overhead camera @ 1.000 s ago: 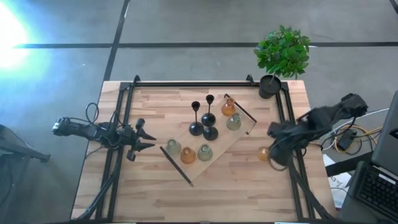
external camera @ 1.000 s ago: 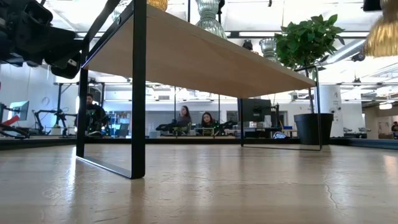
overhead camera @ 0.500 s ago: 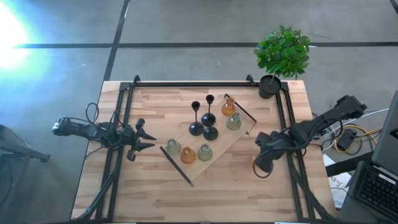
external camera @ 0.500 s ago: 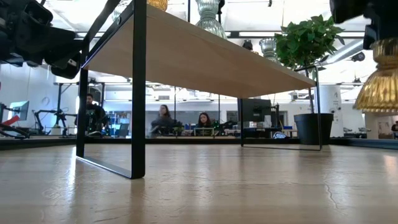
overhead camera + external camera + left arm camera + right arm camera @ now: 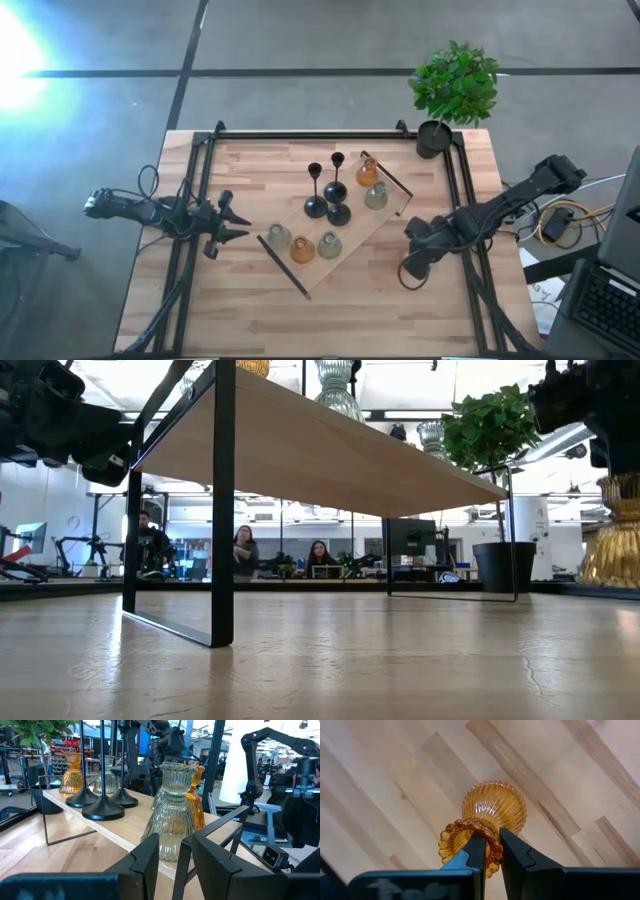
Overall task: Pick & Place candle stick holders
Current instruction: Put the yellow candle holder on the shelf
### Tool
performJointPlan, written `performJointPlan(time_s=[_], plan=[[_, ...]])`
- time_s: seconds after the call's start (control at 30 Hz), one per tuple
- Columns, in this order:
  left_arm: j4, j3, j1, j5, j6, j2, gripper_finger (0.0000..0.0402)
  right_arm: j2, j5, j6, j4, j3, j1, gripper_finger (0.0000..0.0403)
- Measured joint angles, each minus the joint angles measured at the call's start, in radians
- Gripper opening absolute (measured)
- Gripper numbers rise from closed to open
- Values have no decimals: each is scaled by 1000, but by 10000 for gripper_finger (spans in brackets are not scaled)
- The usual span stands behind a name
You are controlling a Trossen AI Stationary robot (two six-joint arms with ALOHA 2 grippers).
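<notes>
- I see a raised wooden shelf (image 5: 352, 232) with a black wire frame standing slantwise in the middle of the table (image 5: 250, 310). It carries eight holders.
- On the shelf, three black stemmed holders (image 5: 329, 196) cluster near its middle. An amber glass holder (image 5: 367, 172) and a pale green glass holder (image 5: 376, 196) stand at the end nearer the plant. Two more pale green ones (image 5: 279, 238) and an amber one (image 5: 303, 250) stand at the opposite end.
- A black pot with a green plant (image 5: 455, 82) stands at the table's far right corner.
- I can read no labels or writing anywhere.
- My right gripper (image 5: 488, 851) is clenched on the beaded rim of a ninth, amber holder (image 5: 487, 822). The fingers pinch the rim from inside and outside.
- In the low view that amber holder (image 5: 612, 540) looks upright, with its base at the tabletop, to the right of the shelf and off it.
- My left gripper (image 5: 236, 222) hovers by the table's left edge, near the shelf's near end. Its fingers are spread and hold nothing.
- People sit at desks in the room beyond.
</notes>
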Motion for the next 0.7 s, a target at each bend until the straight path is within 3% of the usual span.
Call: performJointPlan(time_s=[0.7], plan=[[0, 0, 0, 0, 0, 0, 120, 24, -29, -2, 139, -76, -1, 24]])
